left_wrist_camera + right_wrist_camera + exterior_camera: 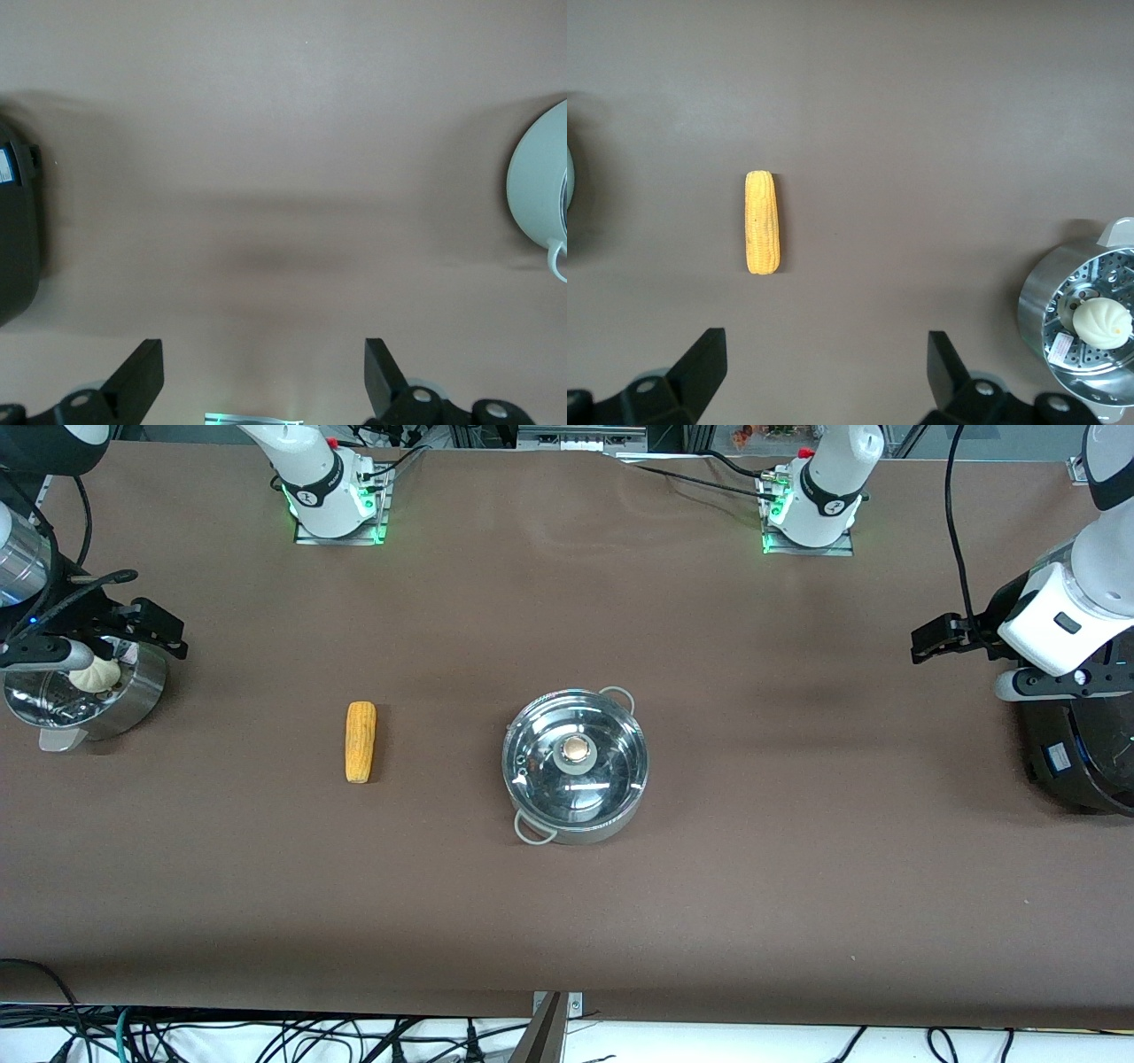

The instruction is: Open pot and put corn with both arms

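The shallow steel pot (576,766) sits mid-table with its clear glass lid on and the tan knob (576,751) at the centre. Its rim also shows in the left wrist view (532,177). The yellow-orange corn (360,741) lies flat on the table beside the pot, toward the right arm's end; it also shows in the right wrist view (762,221). My left gripper (926,645) (261,354) is open and empty, up by the rice cooker. My right gripper (164,629) (827,345) is open and empty, up by the steamer pot.
A steel steamer pot (133,700) (1036,310) with a white bun (96,676) (1099,320) stands at the right arm's end. A black rice cooker (1081,753) (18,230) stands at the left arm's end.
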Available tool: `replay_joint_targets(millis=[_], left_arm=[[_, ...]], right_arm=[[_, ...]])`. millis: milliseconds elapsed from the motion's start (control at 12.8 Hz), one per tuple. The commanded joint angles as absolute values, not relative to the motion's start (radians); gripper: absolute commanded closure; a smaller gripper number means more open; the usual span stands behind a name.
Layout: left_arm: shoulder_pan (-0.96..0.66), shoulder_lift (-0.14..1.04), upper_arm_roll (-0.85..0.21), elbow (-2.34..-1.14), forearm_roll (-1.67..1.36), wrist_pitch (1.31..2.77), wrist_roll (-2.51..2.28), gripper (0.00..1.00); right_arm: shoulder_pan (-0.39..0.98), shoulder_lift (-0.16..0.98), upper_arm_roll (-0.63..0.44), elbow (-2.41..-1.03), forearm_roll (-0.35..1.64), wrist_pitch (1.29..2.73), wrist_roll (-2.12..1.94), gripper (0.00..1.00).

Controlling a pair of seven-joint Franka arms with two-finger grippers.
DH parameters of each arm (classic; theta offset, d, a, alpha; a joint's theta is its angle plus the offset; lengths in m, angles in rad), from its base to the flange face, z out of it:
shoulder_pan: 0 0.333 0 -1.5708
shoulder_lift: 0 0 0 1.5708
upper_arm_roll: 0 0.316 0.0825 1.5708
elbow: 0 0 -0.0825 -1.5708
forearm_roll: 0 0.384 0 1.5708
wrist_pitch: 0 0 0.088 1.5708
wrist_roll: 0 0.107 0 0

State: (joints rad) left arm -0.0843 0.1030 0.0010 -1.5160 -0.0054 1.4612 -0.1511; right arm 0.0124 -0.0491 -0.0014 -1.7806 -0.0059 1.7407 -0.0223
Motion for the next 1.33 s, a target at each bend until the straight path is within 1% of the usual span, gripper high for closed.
replay_joint_targets(millis=[0,1020,1255], left_arm=[[-0.081,0.084,0.002,-1.536,-0.023,1.465,-0.129,0.0],[-0.078,0.091,-0.008,-1.525,-0.025,1.465,-0.144,0.0],[-0.078,0.092,-0.009,-1.525,-0.025,1.465,-0.144,0.0]], right_arm=[[-0.003,-0.041,0.012,-1.753,-0.002,1.72,-0.032,0.0],[-0.005,-0.041,0.012,-1.756,-0.002,1.718,-0.029,0.0],[0.005,-0.019,0.015,-1.761,0.002,1.732,-0.026,0.0]])
